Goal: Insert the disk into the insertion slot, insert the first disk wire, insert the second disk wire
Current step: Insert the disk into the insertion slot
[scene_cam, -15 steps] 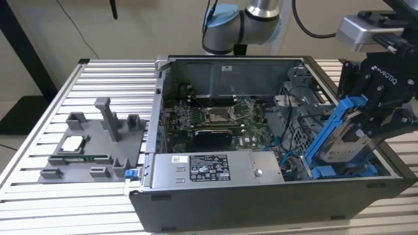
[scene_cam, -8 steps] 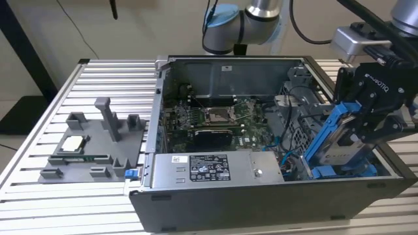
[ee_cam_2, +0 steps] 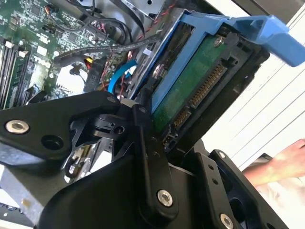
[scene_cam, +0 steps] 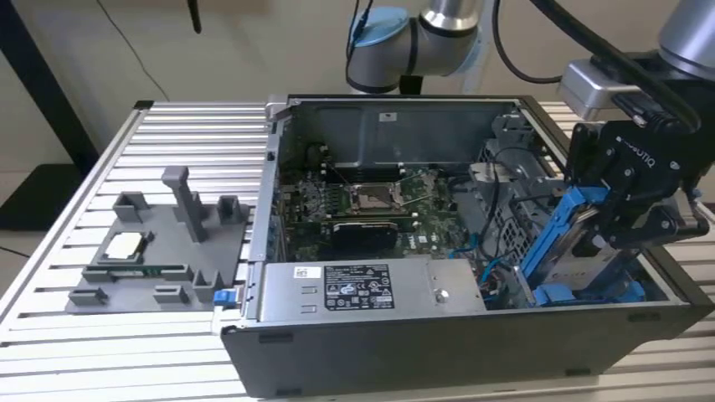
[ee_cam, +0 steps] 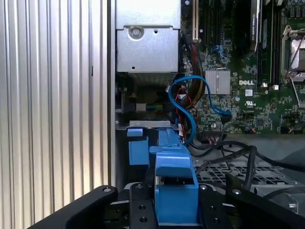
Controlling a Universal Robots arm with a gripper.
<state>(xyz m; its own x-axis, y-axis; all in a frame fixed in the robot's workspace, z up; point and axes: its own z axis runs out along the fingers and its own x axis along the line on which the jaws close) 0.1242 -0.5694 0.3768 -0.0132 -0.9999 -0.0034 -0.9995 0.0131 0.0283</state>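
The black gripper (scene_cam: 612, 239) holds the disk (scene_cam: 557, 243), which stands tilted in its blue frame. The disk's low end is down at the insertion slot (scene_cam: 620, 293), at the end of the computer case (scene_cam: 447, 352) on the exterior view's right, near the silver power box (scene_cam: 447, 285). I cannot tell if they touch.

power-supply box (scene_cam: 357, 289) inside case (scene_cam: 447, 356) | processor socket (scene_cam: 371, 197) on motherboard (scene_cam: 430, 188) | grey fixture (scene_cam: 156, 251) on slatted table (scene_cam: 67, 352)
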